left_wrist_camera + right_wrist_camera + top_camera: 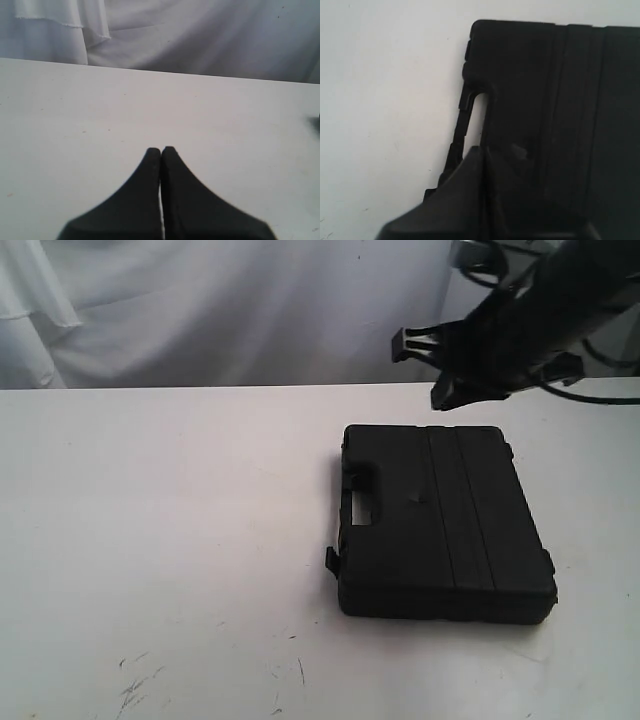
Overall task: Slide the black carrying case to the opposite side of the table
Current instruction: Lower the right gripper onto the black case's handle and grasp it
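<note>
Black case flat on table; R gripper pressed together, seemingly hovering above it.

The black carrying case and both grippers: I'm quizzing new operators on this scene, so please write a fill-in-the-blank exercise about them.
In the exterior view the black carrying case lies on the ___ half of the table. Its handle opening faces that view's ___ side. The left gripper is ___, over bare table. The right gripper, also shut, points at the ___ without gripping it.
Missing words: right; left; shut; case.
</note>
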### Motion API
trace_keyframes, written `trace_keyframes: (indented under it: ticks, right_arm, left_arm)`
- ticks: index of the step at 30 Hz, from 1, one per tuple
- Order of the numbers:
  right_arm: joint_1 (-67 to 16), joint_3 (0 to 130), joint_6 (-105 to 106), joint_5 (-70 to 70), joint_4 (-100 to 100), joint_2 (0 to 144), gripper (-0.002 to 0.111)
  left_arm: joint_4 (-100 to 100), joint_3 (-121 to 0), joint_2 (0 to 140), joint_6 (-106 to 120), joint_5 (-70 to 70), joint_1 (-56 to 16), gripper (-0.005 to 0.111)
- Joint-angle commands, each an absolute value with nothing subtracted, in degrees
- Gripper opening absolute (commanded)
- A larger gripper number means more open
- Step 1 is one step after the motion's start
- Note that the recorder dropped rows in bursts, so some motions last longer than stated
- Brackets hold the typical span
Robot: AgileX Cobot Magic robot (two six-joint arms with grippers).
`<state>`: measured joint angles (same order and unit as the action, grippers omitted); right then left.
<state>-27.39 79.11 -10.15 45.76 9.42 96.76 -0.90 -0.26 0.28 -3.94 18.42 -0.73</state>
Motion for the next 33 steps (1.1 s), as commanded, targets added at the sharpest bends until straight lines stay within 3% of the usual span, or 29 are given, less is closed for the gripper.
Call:
trace_keyframes:
  ticks: [1,15,24,33]
  right_arm:
    - [-30.41,84.62,-12.31,49.21,9.26,103.25,0.000]
    - [-35.42,104.30,-22.58,60.43,2.39,122.02,0.001]
    - [-38.14,105.59,-24.26,59.85,2.38,125.33,0.034]
    - [-38.83,105.59,-29.49,60.38,0.00,128.80,0.035]
  left_arm:
    - [-0.89,0.00,0.00,-4.04,17.99,-0.57,0.000]
    - [-0.89,0.00,0.00,-4.04,17.99,-0.57,0.000]
    - [-0.89,0.00,0.00,-4.04,17.99,-0.57,0.000]
    - [-0.89,0.00,0.00,-4.04,17.99,-0.57,0.000]
